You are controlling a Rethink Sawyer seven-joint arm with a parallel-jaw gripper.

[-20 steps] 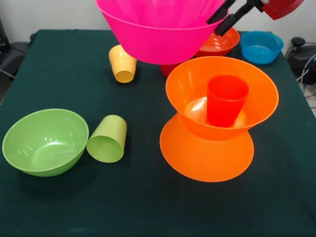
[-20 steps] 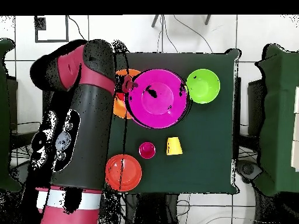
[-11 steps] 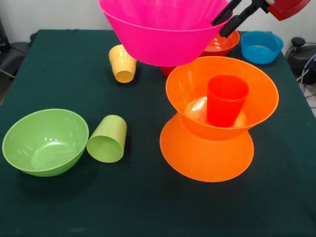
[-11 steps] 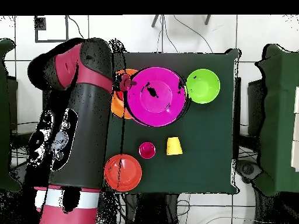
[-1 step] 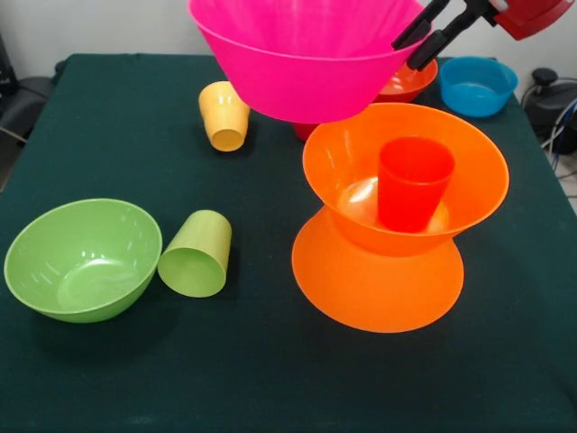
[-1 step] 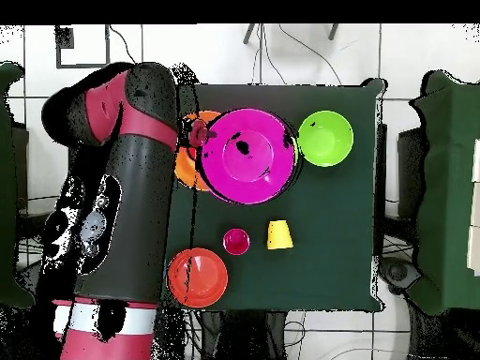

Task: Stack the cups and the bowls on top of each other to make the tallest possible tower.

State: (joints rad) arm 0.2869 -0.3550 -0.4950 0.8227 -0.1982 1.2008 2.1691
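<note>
A dark green table is shown against a pale wall. Toward its near left edge, a lime green bowl sits upright, with a lime green cup lying on its side just beside it. At the near right, the tower is formed by one orange bowl turned upside down, a second orange bowl set upright on it, and a red-orange cup standing inside. Farther back, a yellow-orange cup lies tilted. Above, a pink bowl is held off the table, its rim clamped between the black fingers of the gripper. At the far right corner, a red-orange bowl and a small blue bowl are seen.
</note>
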